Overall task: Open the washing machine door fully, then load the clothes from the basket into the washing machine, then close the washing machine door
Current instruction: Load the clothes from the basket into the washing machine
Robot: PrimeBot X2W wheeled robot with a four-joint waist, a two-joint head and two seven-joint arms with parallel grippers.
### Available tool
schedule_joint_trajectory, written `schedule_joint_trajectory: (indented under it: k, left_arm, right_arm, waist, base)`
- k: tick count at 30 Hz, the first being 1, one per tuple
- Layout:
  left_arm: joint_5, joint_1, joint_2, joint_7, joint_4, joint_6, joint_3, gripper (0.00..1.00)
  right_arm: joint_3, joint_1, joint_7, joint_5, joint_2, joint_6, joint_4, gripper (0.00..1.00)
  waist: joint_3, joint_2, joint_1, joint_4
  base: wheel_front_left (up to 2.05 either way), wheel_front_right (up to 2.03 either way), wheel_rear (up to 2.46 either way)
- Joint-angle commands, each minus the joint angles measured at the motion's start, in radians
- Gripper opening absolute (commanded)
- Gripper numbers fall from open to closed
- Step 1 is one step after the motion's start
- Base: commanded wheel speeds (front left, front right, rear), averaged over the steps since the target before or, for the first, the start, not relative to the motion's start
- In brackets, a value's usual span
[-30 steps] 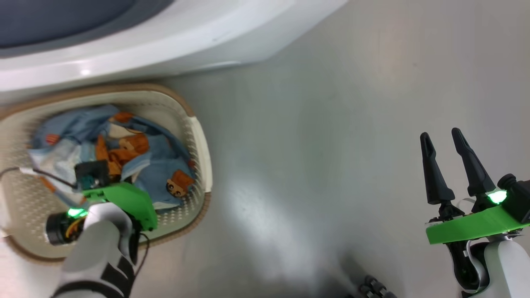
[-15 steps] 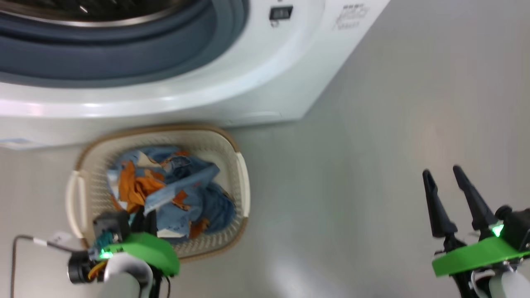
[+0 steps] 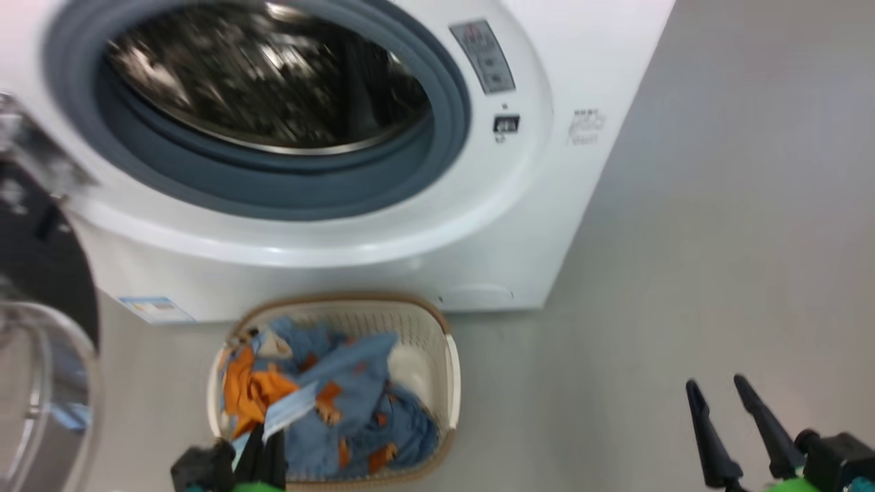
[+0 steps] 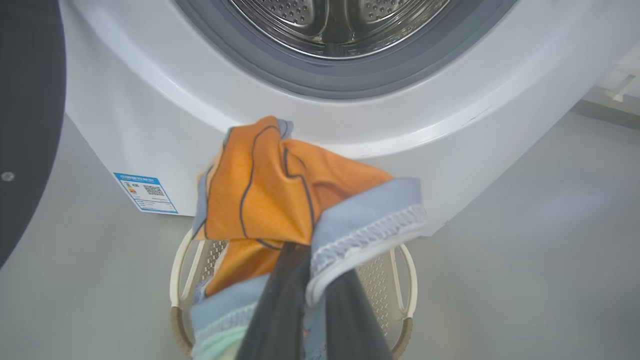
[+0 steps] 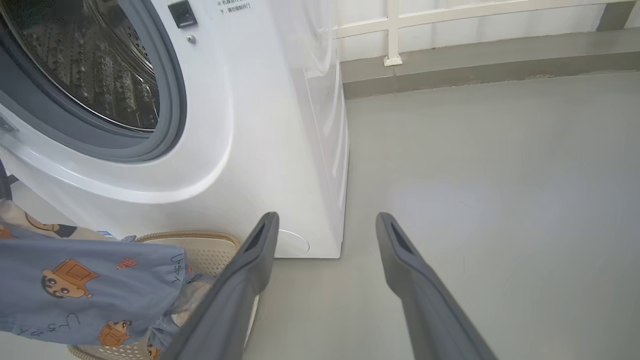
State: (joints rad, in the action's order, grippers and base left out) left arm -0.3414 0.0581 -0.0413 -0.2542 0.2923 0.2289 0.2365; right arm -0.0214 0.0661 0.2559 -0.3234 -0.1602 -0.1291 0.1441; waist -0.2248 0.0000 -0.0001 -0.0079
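Observation:
The washing machine (image 3: 383, 225) stands with its steel drum (image 3: 266, 82) exposed. The washing machine door (image 3: 41, 287) is swung open at the left edge, black ring and glass bowl showing. On the floor in front sits the basket (image 3: 451, 369) holding the clothes (image 3: 355, 389). My left gripper (image 3: 265, 434) is at the basket's near rim, shut on a light-blue and orange piece of the clothes (image 4: 280, 185), lifted above the basket (image 4: 410, 280). My right gripper (image 3: 716, 384) hovers open and empty over the floor at the lower right, fingers apart (image 5: 325, 220).
A blue label (image 4: 145, 192) is on the washer's lower front. The grey floor (image 3: 683, 273) stretches to the right of the machine. A low wall with a white rail (image 5: 450, 30) runs behind it. The lifted cloth (image 5: 90, 285) hangs left of my right fingers.
The head camera has tilted up, bringing the drum and the open door into view. My left gripper, shut throughout, has risen out of the basket with cloth. The right gripper stays open.

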Motion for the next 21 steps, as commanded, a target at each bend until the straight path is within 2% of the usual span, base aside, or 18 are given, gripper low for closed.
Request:
schedule_joint_trajectory:
  k: [1,8,21]
  left_arm:
    - [0.003,-0.031,-0.009,-0.008,-0.051,0.007,-0.044,0.0]
    - [0.016,-0.11,-0.009,-0.008,-0.141,0.006,-0.072,0.0]
    - [0.052,-0.179,-0.009,-0.008,-0.266,0.007,-0.101,0.0]
  right_arm:
    - [0.006,0.029,0.006,0.022,0.001,-0.002,-0.021,1.0]
    - [0.01,0.077,0.006,0.057,0.033,-0.002,-0.017,1.0]
    - [-0.022,0.114,0.006,0.103,0.051,-0.002,-0.038,1.0]
  waist:
    - [0.134,0.0,0.0001,0.067]
    - [0.177,0.0,0.0001,0.064]
    - [0.22,0.0,0.0001,0.056]
  base:
    - [0.0,0.0,0.0]
    - [0.0,0.0,0.0]
    - [0.0,0.0,0.0]
